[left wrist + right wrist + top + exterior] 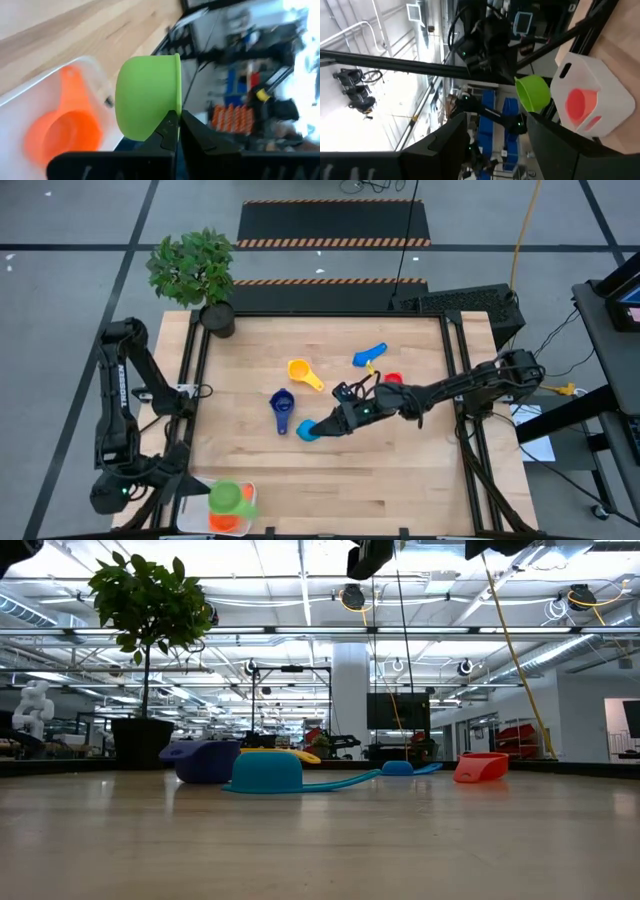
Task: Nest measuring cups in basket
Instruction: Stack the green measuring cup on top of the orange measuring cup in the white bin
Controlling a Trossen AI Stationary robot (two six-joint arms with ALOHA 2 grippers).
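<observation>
My left gripper (175, 131) pinching green cup (147, 95) by rim, over basket (250, 498); orange cup (62, 132) inside, below jaws. Right gripper (340, 423) spread, teal cup (308, 429) on the table, well below fingertips.

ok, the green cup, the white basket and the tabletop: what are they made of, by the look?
Green cup: likely plastic, a smooth matte shell in one even colour with a thin moulded rim; the left gripper pinches its rim.
Basket: probably plastic, white and slightly see-through, since the orange cup glows through its wall; corners rounded.
Tabletop: wood, pale planks with visible grain and seams, satin finish.
</observation>
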